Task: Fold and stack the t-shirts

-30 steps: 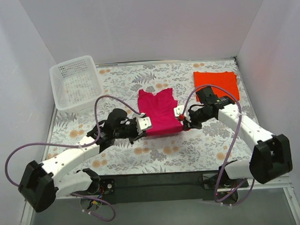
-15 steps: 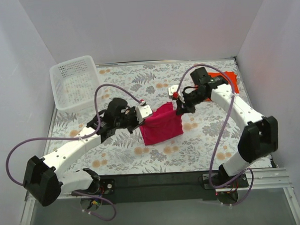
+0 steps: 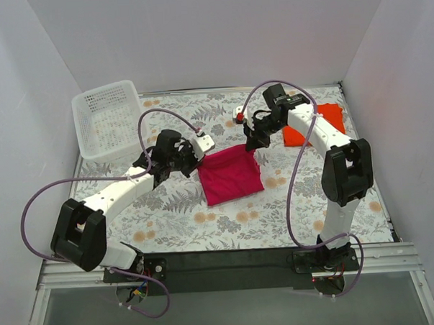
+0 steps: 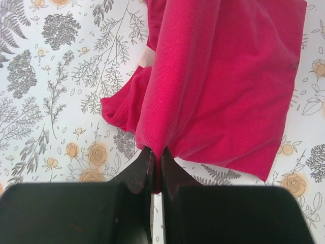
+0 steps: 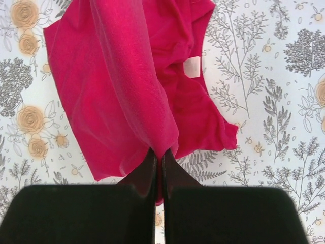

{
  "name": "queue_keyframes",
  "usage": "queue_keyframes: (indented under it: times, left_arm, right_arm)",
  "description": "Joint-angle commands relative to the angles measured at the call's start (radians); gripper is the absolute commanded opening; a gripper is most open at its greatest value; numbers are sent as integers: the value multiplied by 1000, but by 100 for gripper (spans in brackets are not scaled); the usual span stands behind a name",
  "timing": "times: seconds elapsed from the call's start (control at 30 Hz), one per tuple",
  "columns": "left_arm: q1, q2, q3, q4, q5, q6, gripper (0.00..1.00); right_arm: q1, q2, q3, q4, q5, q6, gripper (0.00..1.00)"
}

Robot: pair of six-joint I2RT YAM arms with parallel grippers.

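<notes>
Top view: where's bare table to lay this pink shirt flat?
Bare: the near strip between the pink t-shirt and the table edge; the far patch between the basket and the right pincer. Crowded: around the left pincer, and the far-right corner by the orange t-shirt.

You get bright, even overhead light, shadows soft. Wrist views: near fingers are blurred, the rest sharp.

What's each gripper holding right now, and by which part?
Both hold the magenta-pink t-shirt: left gripper pinches bunched cloth at its far-left corner, right gripper the far-right corner.
</notes>
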Motion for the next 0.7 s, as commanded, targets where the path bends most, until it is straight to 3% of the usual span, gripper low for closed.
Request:
queue_keyframes:
  times: [0.0, 0.4, 0.5, 0.63, 0.67]
  left_arm:
    - [18, 52, 55, 31, 33, 6, 0]
    - [71, 240, 147, 113, -17, -57, 0]
    - [81, 297, 170, 139, -60, -92, 1]
    - [90, 341, 211, 195, -188, -194, 33]
    - [94, 334, 216, 229, -210, -236, 54]
  right_arm:
    - [-10, 49, 65, 25, 22, 48, 1]
    - [-10, 185, 159, 105, 88, 178, 1]
    - [-11, 205, 159, 211, 151, 306, 18]
    - [-10, 167, 67, 476, 332, 561, 31]
    - [-8, 155, 50, 577, 375, 600, 34]
